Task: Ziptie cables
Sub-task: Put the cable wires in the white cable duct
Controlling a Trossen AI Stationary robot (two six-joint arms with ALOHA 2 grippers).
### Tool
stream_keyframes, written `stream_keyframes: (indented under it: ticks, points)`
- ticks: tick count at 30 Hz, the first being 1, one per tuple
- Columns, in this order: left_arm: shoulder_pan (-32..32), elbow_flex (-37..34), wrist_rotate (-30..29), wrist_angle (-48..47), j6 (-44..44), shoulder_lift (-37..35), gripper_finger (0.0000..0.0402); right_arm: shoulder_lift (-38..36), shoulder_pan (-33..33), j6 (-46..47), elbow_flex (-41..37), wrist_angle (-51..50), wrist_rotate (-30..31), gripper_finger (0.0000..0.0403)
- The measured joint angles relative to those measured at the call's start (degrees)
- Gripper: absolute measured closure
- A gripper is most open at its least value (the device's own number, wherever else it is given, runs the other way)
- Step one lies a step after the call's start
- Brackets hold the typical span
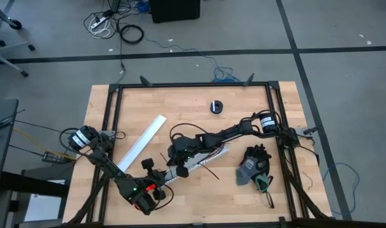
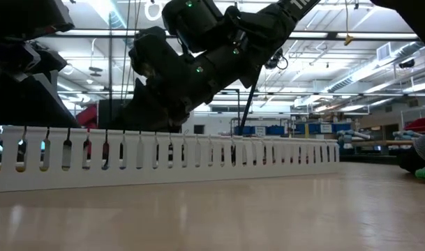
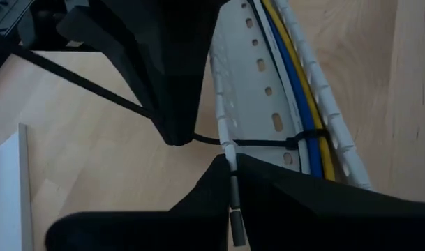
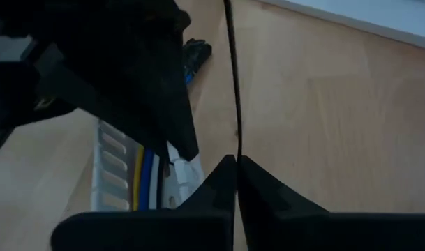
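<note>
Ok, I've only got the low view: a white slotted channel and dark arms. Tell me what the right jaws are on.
Observer: The right gripper has its jaws shut on a thin black ziptie, as seen in its own wrist view.
Operator: Now say where that ziptie goes.
Observer: In the left wrist view it loops round the cables, which lie in a white channel.
Operator: Report the left side too.
Observer: The left gripper has its jaws shut at the channel's edge, beside that loop. I cannot tell what it pinches.
</note>
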Motion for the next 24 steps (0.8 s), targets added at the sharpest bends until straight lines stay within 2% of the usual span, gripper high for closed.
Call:
stream_keyframes:
  ticks: [3, 6, 10, 13, 15, 19, 24]
  points:
    - [-0.02, -0.02, -0.02, -0.04, 0.00, 0.00, 0.0397, 0.01, 0.02, -0.45, 0.00, -0.01, -0.43, 0.0367]
    - [-0.02, -0.03, -0.19, -0.04, 0.00, 0.00, 0.0396, 0.01, -0.44, 1.71, 0.00, 0.85, -1.31, 0.0322]
    - [-0.02, -0.07, -0.24, -0.11, -0.18, 0.00, 0.0388, 0.01, -2.01, 7.41, 0.35, 0.95, -13.39, 0.0258]
    - [0.09, -0.09, -0.20, -0.24, -0.22, 0.00, 0.0373, -0.45, -2.44, 7.25, 0.61, 0.32, -16.93, 0.0213]
    - [0.17, -0.11, 0.34, -0.18, -0.23, 0.03, 0.0361, -1.33, -2.45, 6.39, 0.61, 0.15, -17.54, 0.0188]
    - [0.31, -0.15, 2.80, 0.00, -1.31, 0.07, 0.0333, -6.17, -2.61, 1.85, 0.66, -7.30, -17.26, 0.0155]
    - [0.09, 0.56, 2.86, -1.70, -1.73, 0.07, 0.0308, -14.59, -3.25, -3.17, 0.68, -24.07, -8.98, 0.0139]
